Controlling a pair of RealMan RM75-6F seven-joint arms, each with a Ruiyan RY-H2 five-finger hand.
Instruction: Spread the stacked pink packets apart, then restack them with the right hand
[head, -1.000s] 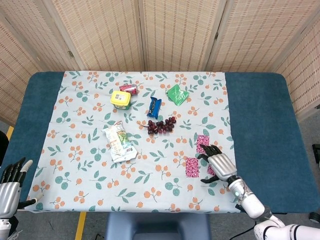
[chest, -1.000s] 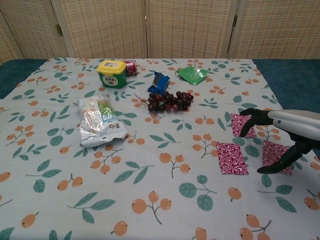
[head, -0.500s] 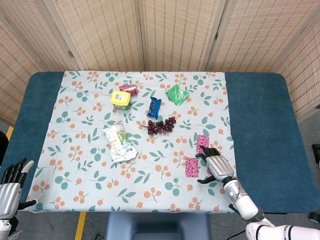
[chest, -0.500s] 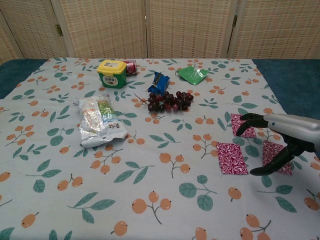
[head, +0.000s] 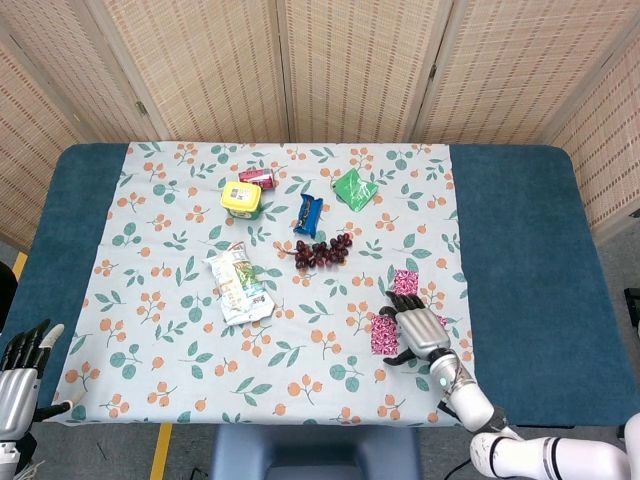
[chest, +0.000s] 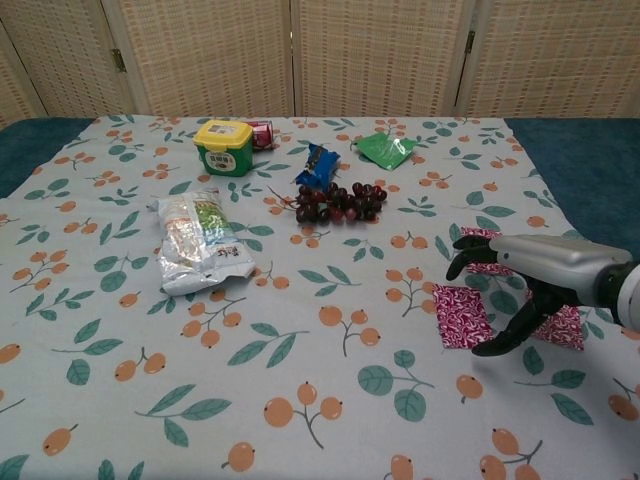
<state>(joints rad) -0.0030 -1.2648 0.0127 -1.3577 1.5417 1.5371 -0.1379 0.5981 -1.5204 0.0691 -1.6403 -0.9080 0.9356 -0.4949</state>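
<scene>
The right hand (chest: 505, 290) hovered low over the floral tablecloth (chest: 300, 390) with dark fingers (chest: 462, 262) spread apart and curved down, holding nothing. Three flat pink patterned packets lay spread around it: the near packet (chest: 459, 316) just left of the thumb, the far packet (head: 405, 282) beyond the fingertips, and the right packet (chest: 562, 327) partly hidden under the palm. Further off sat a bunch of dark grapes (chest: 335, 203) and a crinkled white snack bag (chest: 200, 240). The left hand (head: 18, 372) rested off the table's corner, fingers loosely extended, empty.
</scene>
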